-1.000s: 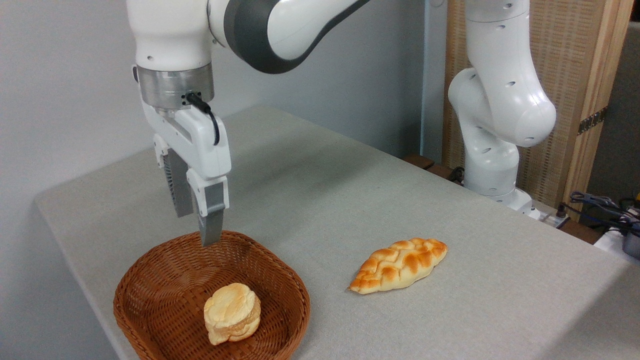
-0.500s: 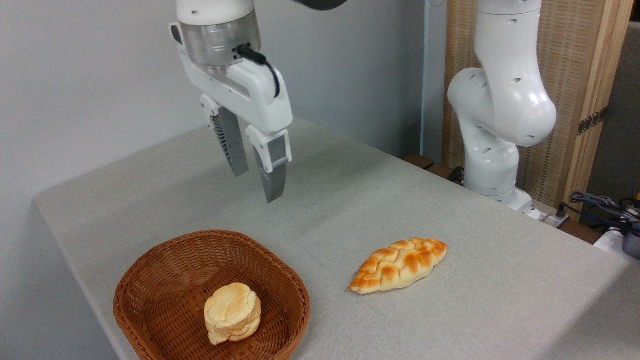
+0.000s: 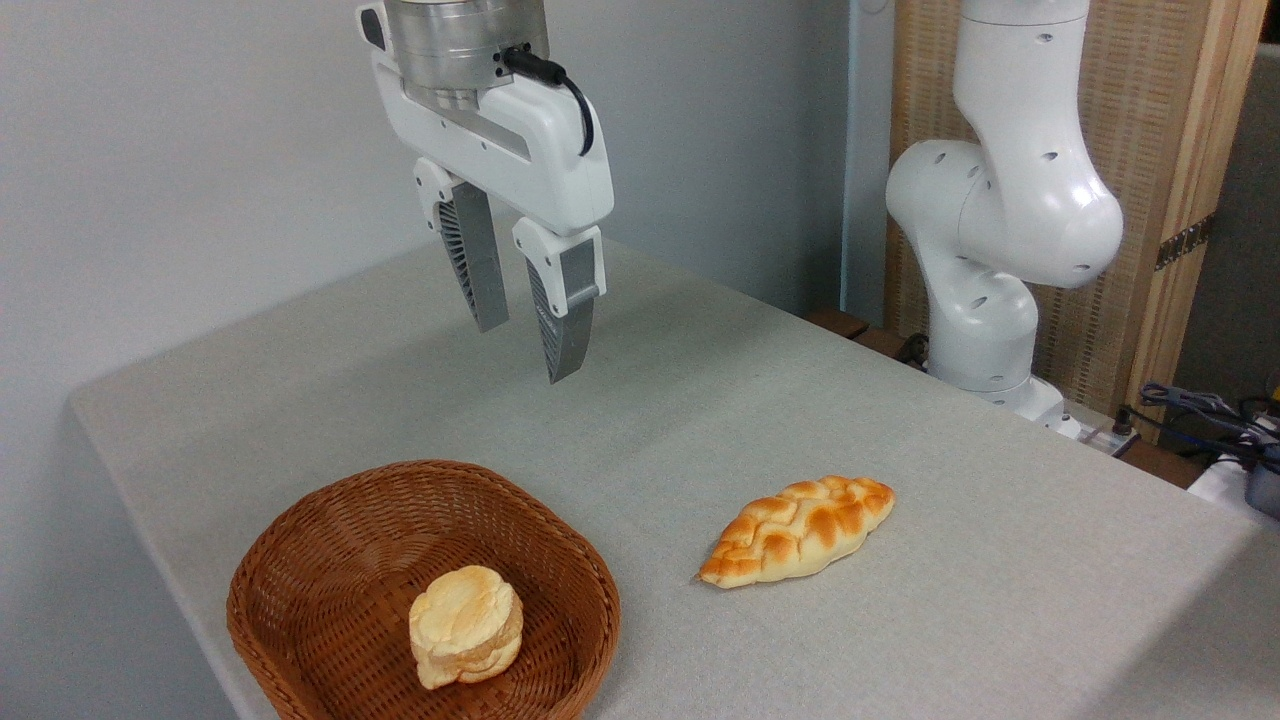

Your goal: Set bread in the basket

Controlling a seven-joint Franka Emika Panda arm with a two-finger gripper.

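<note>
White and silver, the arm's wrist comes down from the top edge with the gripper (image 3: 527, 350) pointing at the table (image 3: 640, 400), its two grey fingers (image 3: 566, 325) spread apart and holding nothing. It hangs well above the cloth, at about 1 o'clock from the basket (image 3: 300, 560) and clear of its rim. The arm's white base (image 3: 985, 290) stands at the table's far edge, at 3 o'clock from the gripper.

The bread (image 3: 465, 625) lies inside the brown wicker basket, toward its 5 o'clock side, pale cream face turned to the camera. The braided loaf (image 3: 797, 530) rests on the grey cloth at 3 o'clock from the basket, well apart from it. Nothing stands between gripper and basket.

The arm's upper links are cut off by the top edge, and the basket's near rim runs out of the bottom edge. Some cables (image 3: 1200, 405) at the far right are too small to make out
</note>
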